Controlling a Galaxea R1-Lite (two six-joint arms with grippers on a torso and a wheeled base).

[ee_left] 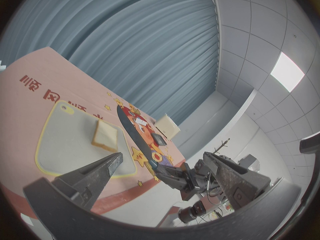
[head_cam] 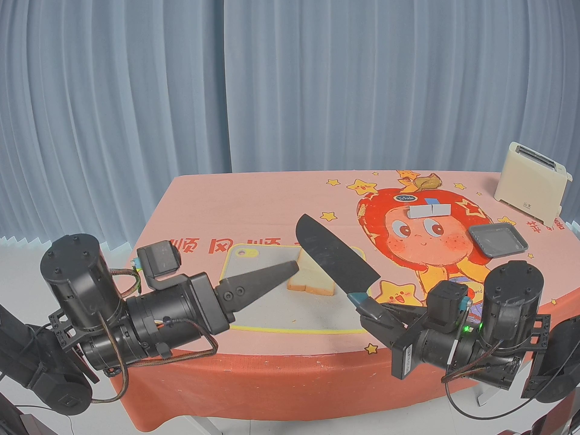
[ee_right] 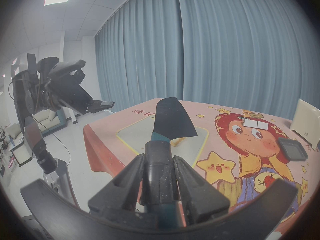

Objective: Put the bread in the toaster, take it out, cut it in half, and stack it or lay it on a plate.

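One bread slice (head_cam: 309, 280) lies on the cutting board (head_cam: 272, 310); at its 4 o'clock our right claw (head_cam: 368, 309) pinches the knife (head_cam: 335, 255), at 9 o'clock our left claw (head_cam: 290, 268) hangs spread.

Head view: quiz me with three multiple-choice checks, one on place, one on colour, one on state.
1. Where is the tan square bread slice? A in the cream toaster; B on the grey yellow-edged cutting board; C on the dark tray.
2. What colour is the broad knife blade? A silver; B white; C black.
3. The right gripper is: A shut on the knife handle; B open; C shut on nothing.
B: the slice lies flat on the board. C: the blade is black all over. A: it clamps the teal handle.
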